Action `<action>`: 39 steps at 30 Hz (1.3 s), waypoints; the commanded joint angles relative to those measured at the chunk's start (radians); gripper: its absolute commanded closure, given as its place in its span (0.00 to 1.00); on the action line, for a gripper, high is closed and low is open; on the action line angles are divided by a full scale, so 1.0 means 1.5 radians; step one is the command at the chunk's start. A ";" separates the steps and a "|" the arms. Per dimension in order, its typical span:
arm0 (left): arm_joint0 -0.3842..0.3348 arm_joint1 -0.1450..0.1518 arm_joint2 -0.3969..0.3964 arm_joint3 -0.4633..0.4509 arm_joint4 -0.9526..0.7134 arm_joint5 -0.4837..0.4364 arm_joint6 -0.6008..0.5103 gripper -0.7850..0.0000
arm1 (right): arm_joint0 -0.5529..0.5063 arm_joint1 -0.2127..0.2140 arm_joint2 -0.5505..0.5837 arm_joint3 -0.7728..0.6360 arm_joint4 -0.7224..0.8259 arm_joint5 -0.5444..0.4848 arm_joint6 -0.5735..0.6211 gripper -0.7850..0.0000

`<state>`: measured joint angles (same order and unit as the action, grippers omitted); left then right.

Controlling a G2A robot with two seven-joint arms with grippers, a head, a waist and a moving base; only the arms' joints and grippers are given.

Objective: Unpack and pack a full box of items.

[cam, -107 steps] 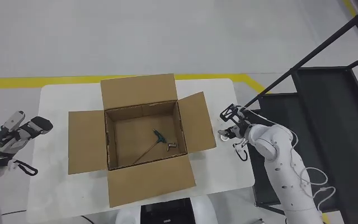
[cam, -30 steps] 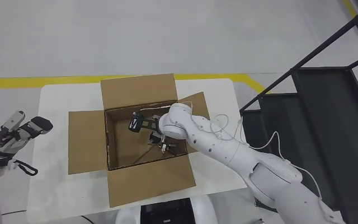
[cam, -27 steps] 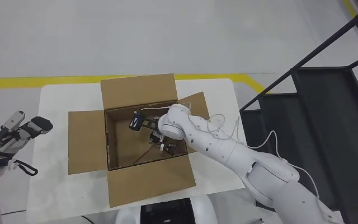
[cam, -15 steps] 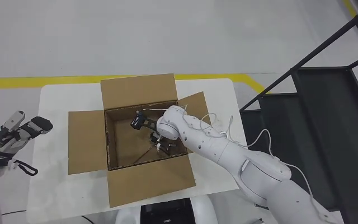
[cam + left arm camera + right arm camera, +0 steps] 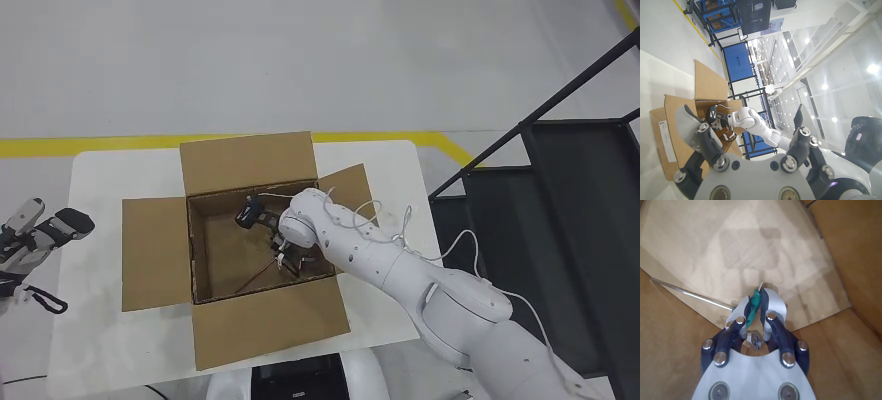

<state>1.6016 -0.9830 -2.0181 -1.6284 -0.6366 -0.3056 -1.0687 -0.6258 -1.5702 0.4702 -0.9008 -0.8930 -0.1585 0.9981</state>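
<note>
since the right jaws sit low inside the cardboard box [image 5: 245, 165] and pinch the t-handle hex key [image 5: 753, 310] by its green handle, which lies lengthwise between the pads, the lift looks to turn on the steel shaft [image 5: 693, 294]: it sticks out sideways from the grip, low over the box floor toward a side wall, and may snag there. the left jaws gape wide, holding nothing, off the counter [image 5: 100, 190] edge and well apart from the box. i count one t-handle hex key, one small hexagonal metal block [image 5: 754, 341] just beside the handle, and one cardboard box
</note>
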 commanded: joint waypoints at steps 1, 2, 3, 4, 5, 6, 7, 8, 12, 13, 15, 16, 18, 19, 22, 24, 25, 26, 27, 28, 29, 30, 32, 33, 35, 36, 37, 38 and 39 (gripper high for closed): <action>0.000 0.000 0.000 0.000 0.000 0.000 0.000 0.00 | -0.002 0.002 0.005 -0.005 -0.006 0.001 -0.003 1.00; 0.000 0.000 0.000 0.000 0.000 0.000 0.000 0.00 | -0.003 0.003 0.008 -0.010 -0.010 0.001 -0.006 1.00; 0.000 0.000 0.000 0.000 0.000 0.000 0.000 0.00 | -0.004 0.005 0.012 -0.016 -0.014 0.001 -0.008 1.00; 0.000 0.000 0.000 0.000 0.000 0.000 0.000 0.00 | -0.006 0.008 0.017 -0.026 -0.019 0.001 -0.010 1.00; 0.000 0.000 0.000 0.000 0.000 0.000 0.000 0.00 | -0.008 0.011 0.024 -0.037 -0.023 0.001 -0.012 1.00; 0.000 0.000 0.000 0.000 0.000 0.000 0.000 0.00 | -0.011 0.015 0.030 -0.050 -0.029 0.000 -0.014 1.00; 0.000 0.000 0.000 0.000 0.000 0.000 0.000 0.00 | -0.014 0.021 0.039 -0.068 -0.038 0.001 -0.015 1.00; 0.000 0.000 0.000 0.000 0.000 0.000 0.000 0.00 | -0.021 0.027 0.048 -0.087 -0.044 -0.001 -0.016 1.00; 0.000 0.000 0.000 0.000 0.000 0.000 0.000 0.00 | -0.060 0.061 0.104 -0.197 -0.081 -0.009 -0.004 1.00; 0.000 0.000 0.000 0.000 0.000 0.000 0.000 0.00 | -0.073 0.071 0.122 -0.230 -0.092 -0.011 0.007 1.00; 0.000 0.000 0.000 0.000 0.000 0.000 0.000 0.00 | -0.109 0.091 0.159 -0.302 -0.116 -0.017 0.025 1.00; 0.000 0.000 0.000 0.000 0.000 0.000 0.000 0.00 | -0.127 0.100 0.176 -0.334 -0.131 -0.020 0.038 1.00; 0.000 0.000 0.000 0.000 0.000 0.000 0.000 0.00 | -0.161 0.115 0.201 -0.387 -0.158 -0.032 0.060 1.00; 0.000 0.000 0.000 0.000 0.000 0.000 0.000 0.00 | -0.175 0.121 0.208 -0.404 -0.170 -0.039 0.069 0.95; 0.000 0.000 0.000 0.000 0.000 0.000 0.000 0.00 | -0.196 0.125 0.208 -0.419 -0.182 -0.055 0.077 0.00; 0.000 0.000 0.000 0.000 0.000 0.000 0.000 0.00 | -0.193 0.122 0.198 -0.408 -0.179 -0.061 0.067 0.00; 0.000 0.000 0.000 0.000 0.000 0.000 0.000 0.00 | -0.188 0.119 0.191 -0.398 -0.175 -0.062 0.061 0.00; 0.000 0.000 0.000 0.000 0.000 0.000 0.000 0.00 | -0.180 0.115 0.183 -0.386 -0.174 -0.062 0.055 0.00; 0.000 0.000 0.000 0.000 0.000 0.000 0.000 0.00 | -0.171 0.111 0.174 -0.375 -0.172 -0.060 0.049 0.00; 0.000 0.000 0.000 0.000 0.000 0.000 0.000 0.00 | -0.162 0.106 0.163 -0.362 -0.170 -0.059 0.042 0.00; 0.000 0.000 0.000 0.000 0.000 0.000 0.000 0.00 | -0.151 0.100 0.152 -0.347 -0.169 -0.057 0.035 0.00; 0.000 0.000 0.000 0.000 0.000 0.000 0.000 0.00 | -0.141 0.094 0.141 -0.330 -0.167 -0.055 0.028 0.00; 0.000 0.000 0.000 0.000 0.000 0.000 0.000 0.00 | -0.119 0.082 0.121 -0.291 -0.154 -0.055 0.017 0.00; 0.000 0.000 0.000 0.000 0.000 0.000 0.000 0.00 | -0.108 0.075 0.112 -0.270 -0.148 -0.053 0.013 0.00; 0.000 0.000 0.000 0.000 0.000 0.000 0.000 0.00 | -0.088 0.062 0.095 -0.229 -0.134 -0.049 0.004 0.00; 0.000 0.000 0.000 0.000 0.000 0.000 0.000 0.00 | -0.079 0.055 0.086 -0.209 -0.128 -0.048 0.000 0.00; 0.000 0.000 0.000 0.000 0.000 0.000 0.000 0.00 | -0.071 0.048 0.078 -0.189 -0.124 -0.047 -0.003 0.02; 0.000 0.000 0.000 0.000 0.000 0.000 0.000 0.00 | -0.063 0.042 0.071 -0.171 -0.119 -0.044 -0.007 0.08; 0.000 0.000 0.000 0.000 0.000 0.000 0.000 0.00 | -0.056 0.035 0.065 -0.153 -0.110 -0.043 -0.011 0.18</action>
<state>1.6016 -0.9830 -2.0180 -1.6284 -0.6366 -0.3056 -1.0687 -0.7205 -1.5078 0.5768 -1.1613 -1.0696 -0.2247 0.9877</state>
